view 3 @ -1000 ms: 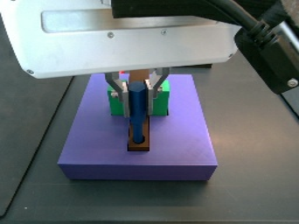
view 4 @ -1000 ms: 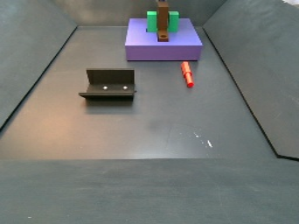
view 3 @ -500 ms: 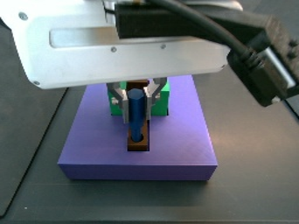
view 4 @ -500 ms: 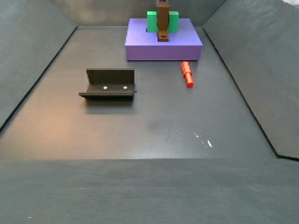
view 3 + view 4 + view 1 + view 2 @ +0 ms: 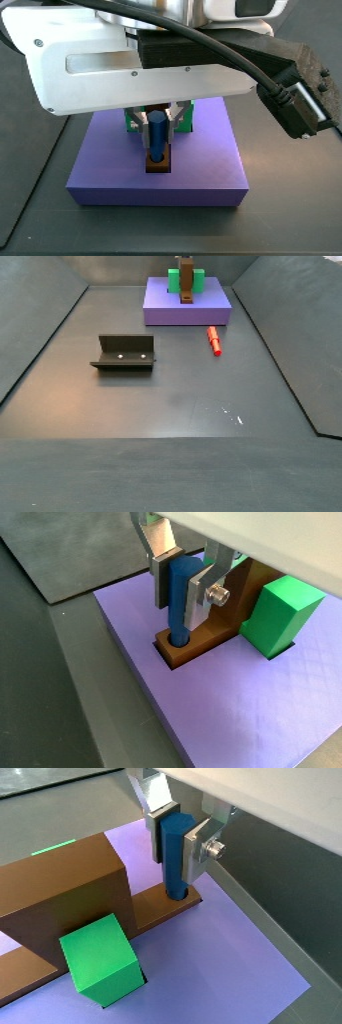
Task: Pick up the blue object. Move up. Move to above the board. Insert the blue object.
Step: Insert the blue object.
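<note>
I see the gripper [image 5: 185, 574] clamped on the slim blue cylinder-like peg [image 5: 178, 600], upright, apparently seated in the brown strip [image 5: 203, 644] on the flat purple square board [image 5: 254, 717].

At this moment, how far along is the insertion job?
Pickup, lift and the move over the board look done. In hand: the blue object stands upright between the tool's fingers, its lower end in the brown strip. Left: confirming it is fully seated, then release. The red peg lies untouched on the floor.

One blue object [image 5: 179, 597] — one red peg [image 5: 214, 341], one board [image 5: 187, 312], one fixture [image 5: 126, 352], one end effector [image 5: 187, 580].
</note>
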